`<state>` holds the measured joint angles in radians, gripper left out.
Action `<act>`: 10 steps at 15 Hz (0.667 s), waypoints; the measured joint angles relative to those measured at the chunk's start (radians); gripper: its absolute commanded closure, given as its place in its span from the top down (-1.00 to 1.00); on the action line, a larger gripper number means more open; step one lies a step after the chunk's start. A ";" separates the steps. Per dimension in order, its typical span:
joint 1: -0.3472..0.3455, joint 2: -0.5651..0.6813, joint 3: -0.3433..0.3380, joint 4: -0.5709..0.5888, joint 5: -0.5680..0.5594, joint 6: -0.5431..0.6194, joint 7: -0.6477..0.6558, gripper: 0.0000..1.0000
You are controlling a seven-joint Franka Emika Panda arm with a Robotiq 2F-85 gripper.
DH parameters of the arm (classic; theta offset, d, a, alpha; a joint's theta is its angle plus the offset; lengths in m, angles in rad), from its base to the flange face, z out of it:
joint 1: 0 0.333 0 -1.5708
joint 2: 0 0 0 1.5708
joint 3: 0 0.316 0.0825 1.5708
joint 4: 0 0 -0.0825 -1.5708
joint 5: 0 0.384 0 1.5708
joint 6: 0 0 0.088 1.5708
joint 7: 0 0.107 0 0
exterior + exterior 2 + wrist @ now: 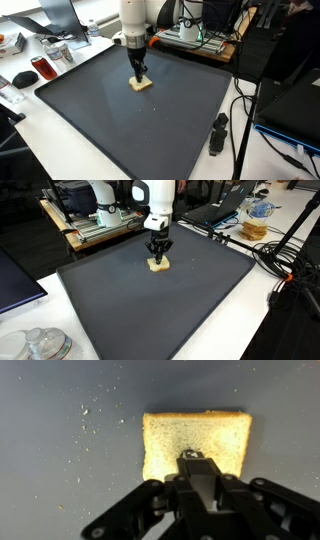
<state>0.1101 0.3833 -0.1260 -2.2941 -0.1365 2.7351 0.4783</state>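
My pincer [190, 457] is pressed together, its tips down over the middle of the bread slice [180, 432], which lies flat toward the far side of the dark surface [150, 130]. I can't quite see whether I truly touch it. Pushing lower could crush the bread. A sideways slide would drag it and shed more crumbs [85, 410].
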 measured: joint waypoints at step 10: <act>0.000 0.016 -0.001 0.020 0.037 -0.016 -0.003 -0.89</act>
<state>0.1102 0.3990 -0.1272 -2.2741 -0.0998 2.7194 0.4751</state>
